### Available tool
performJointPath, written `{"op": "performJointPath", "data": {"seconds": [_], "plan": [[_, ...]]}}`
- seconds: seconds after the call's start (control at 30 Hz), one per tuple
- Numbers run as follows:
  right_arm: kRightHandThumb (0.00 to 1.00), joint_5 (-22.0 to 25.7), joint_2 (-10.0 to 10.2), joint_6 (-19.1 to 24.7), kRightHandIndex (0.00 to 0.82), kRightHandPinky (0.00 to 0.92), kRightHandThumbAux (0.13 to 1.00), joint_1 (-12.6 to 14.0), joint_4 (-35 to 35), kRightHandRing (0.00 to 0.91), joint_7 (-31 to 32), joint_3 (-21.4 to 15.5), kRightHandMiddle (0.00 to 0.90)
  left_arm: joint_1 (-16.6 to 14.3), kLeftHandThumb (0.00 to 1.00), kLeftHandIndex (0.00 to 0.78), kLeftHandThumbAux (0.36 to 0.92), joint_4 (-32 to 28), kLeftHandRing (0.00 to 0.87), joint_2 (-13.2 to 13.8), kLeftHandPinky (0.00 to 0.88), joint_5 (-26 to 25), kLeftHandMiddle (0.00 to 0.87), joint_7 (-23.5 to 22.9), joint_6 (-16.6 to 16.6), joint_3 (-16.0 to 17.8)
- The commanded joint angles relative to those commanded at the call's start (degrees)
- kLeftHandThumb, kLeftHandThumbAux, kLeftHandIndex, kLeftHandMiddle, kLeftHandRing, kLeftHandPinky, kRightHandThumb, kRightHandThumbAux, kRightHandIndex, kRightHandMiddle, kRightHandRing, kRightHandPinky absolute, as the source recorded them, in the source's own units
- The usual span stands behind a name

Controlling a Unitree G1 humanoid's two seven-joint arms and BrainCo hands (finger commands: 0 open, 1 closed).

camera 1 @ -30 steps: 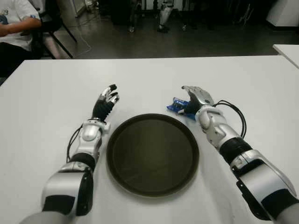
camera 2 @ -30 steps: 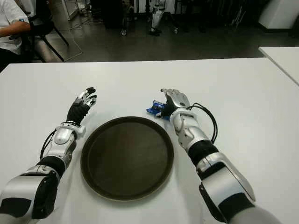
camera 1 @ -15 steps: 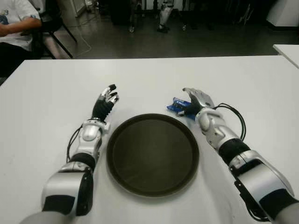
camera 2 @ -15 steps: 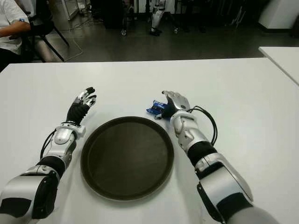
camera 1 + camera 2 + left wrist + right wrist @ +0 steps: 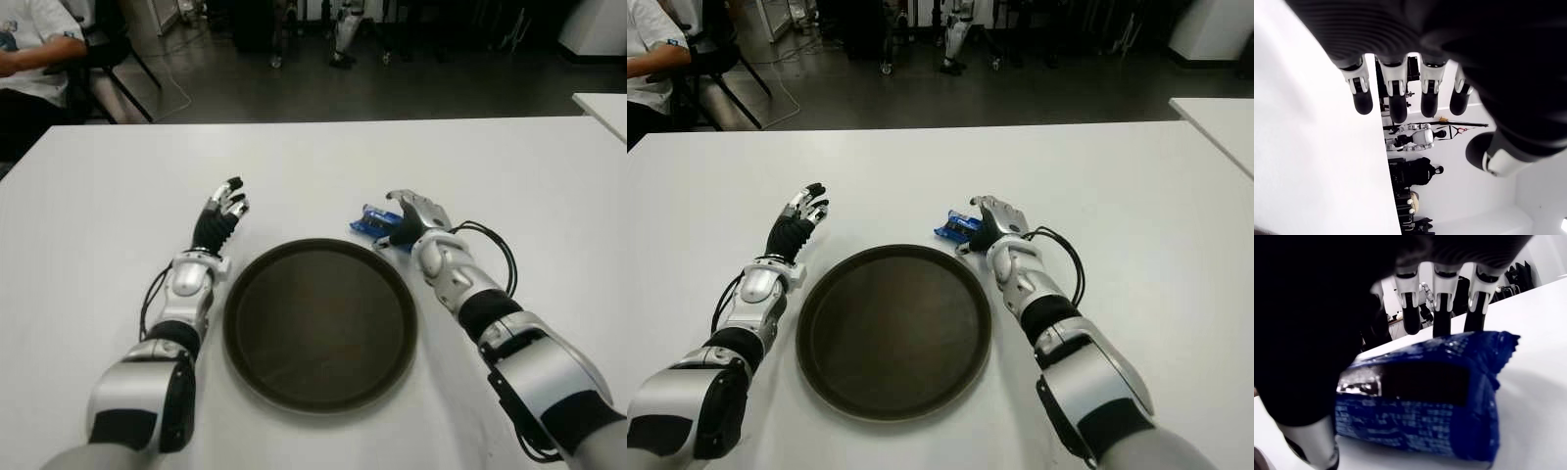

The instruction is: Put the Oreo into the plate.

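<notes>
The Oreo [image 5: 373, 222] — a blue packet — lies on the white table [image 5: 323, 166], just beyond the far right rim of the dark round plate [image 5: 320, 324] and outside it. The plate holds nothing, so the transfer is not yet done.

The right hand [image 5: 411, 216] is at the packet. In the right wrist view the Oreo fills the space under the palm, with three fingers [image 5: 1442, 300] extended above and past its far edge and the thumb low at one end. The fingers are spread around the packet but do not appear to clamp it; the packet rests on the table surface. The grasp is judged to be forming, not completed.

The left hand [image 5: 223, 214] shows to the left of the plate, fingers extended and holding nothing; whether it touches the table cannot be told.

Remaining steps, as judged from this state — close the right hand on the packet, lift it, carry it the short way over the rim, release it inside the plate.
</notes>
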Motion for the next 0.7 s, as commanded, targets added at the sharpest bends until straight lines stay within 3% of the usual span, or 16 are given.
{"op": "performJointPath", "data": {"seconds": [0.23,0.5,0.7], "plan": [[0.0,0.9,0.1,-2.5,0.34,0.376,0.845,-0.2,1.5,0.308,-0.1,-0.6,0.279,0.2,0.137,0.04,0.548,-0.1,0.081,0.2,0.08,0.3,0.104,-0.1,-0.3,-0.2],[0.0,2.5,0.0,-4.5,0.319,0.382,0.848,-0.3,2.4,0.321,2.1,-1.0,0.283,0.3,0.146,0.037,0.531,-0.2,0.079,0.2,0.078,0.1,0.103,-0.3,-0.7,-0.2],[0.0,3.7,0.3,-4.2,0.224,0.233,0.791,-0.8,3.5,0.215,4.5,-1.6,0.192,0.3,0.149,0.038,0.525,-0.3,0.08,0.0,0.075,-0.6,0.107,-1.1,-0.5,0.3]]}}
